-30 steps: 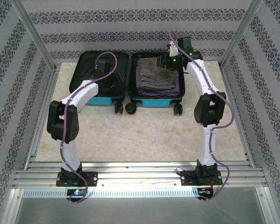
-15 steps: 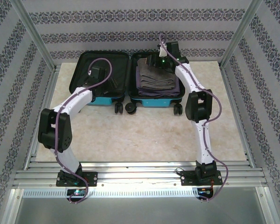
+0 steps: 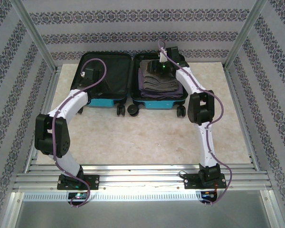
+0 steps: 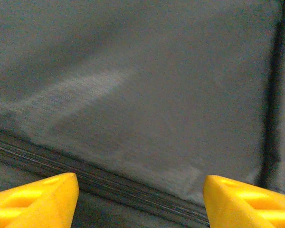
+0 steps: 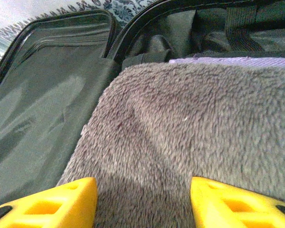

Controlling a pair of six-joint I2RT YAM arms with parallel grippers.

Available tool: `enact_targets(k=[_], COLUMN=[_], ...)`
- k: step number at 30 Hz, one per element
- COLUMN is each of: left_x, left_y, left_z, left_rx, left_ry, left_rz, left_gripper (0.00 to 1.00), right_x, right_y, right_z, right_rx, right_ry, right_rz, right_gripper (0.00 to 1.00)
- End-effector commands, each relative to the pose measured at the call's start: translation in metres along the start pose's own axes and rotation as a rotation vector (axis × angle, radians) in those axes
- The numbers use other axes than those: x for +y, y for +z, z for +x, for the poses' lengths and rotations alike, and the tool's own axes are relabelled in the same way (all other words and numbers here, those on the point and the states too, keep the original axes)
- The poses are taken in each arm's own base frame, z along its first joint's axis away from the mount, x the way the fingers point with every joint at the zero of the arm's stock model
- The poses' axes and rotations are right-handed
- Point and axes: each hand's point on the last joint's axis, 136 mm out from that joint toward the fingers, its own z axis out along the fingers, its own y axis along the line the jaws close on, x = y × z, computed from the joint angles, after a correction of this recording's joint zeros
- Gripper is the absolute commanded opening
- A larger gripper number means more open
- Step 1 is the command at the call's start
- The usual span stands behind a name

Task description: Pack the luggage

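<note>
The luggage (image 3: 154, 103) is noted opened flat under both grippers; its shell is judged stiff and slick, best taken at the empty half's rim. The left gripper (image 4: 140, 190) over that half and the right gripper (image 5: 142, 194) over the packed grey fleece (image 5: 194, 128) are both seen parted, nothing gripped.

Turquoise luggage (image 3: 154, 103) has black lining (image 4: 147, 95); the fleece (image 5: 194, 128) is grey, the cloth (image 5: 228, 61) purple.

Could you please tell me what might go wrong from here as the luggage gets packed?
The right jaws stand open just over the grey fleece; a push could drag it and unfold the stack. The left jaws stand open close to the lining of the luggage; they might snag the fabric or its seam.
</note>
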Motion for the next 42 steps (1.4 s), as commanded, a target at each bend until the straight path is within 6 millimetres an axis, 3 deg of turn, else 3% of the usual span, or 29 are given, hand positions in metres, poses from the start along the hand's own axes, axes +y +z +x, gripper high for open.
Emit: enact_targets(k=[1, 7, 12, 15, 21, 27, 31, 42], left_x=[0.025, 0.072, 0.097, 0.113, 0.133, 0.145, 0.146, 0.143], left_y=[-0.016, -0.013, -0.008, -0.002, 0.021, 0.032, 0.039, 0.047], left_z=[-0.028, -0.062, -0.082, -0.088, -0.084, -0.076, -0.071, -0.06], left_rx=[-0.059, -0.125, -0.182, -0.192, -0.138, -0.104, -0.08, -0.044], left_ry=[0.015, -0.061, -0.084, -0.094, -0.112, -0.104, -0.103, -0.104], left_rz=[-0.073, -0.15, -0.157, -0.182, -0.189, -0.233, -0.232, -0.2], left_gripper=[0.7, 0.7, 0.7, 0.69, 0.65, 0.63, 0.59, 0.29], right_x=[0.042, 0.065, 0.057, 0.04, -0.019, -0.062, -0.084, -0.125], right_y=[-0.041, -0.087, -0.124, -0.147, -0.183, -0.195, -0.19, -0.172], right_z=[-0.029, -0.042, -0.036, -0.025, 0.007, 0.037, 0.052, 0.076], right_rx=[-0.072, -0.125, -0.148, -0.172, -0.148, -0.09, -0.043, 0.03], right_ry=[-0.097, -0.15, -0.133, -0.1, 0.026, 0.136, 0.171, 0.214], right_rz=[-0.025, -0.017, 0.02, 0.064, 0.189, 0.29, 0.363, 0.482], right_gripper=[0.55, 0.56, 0.56, 0.56, 0.56, 0.55, 0.54, 0.5])
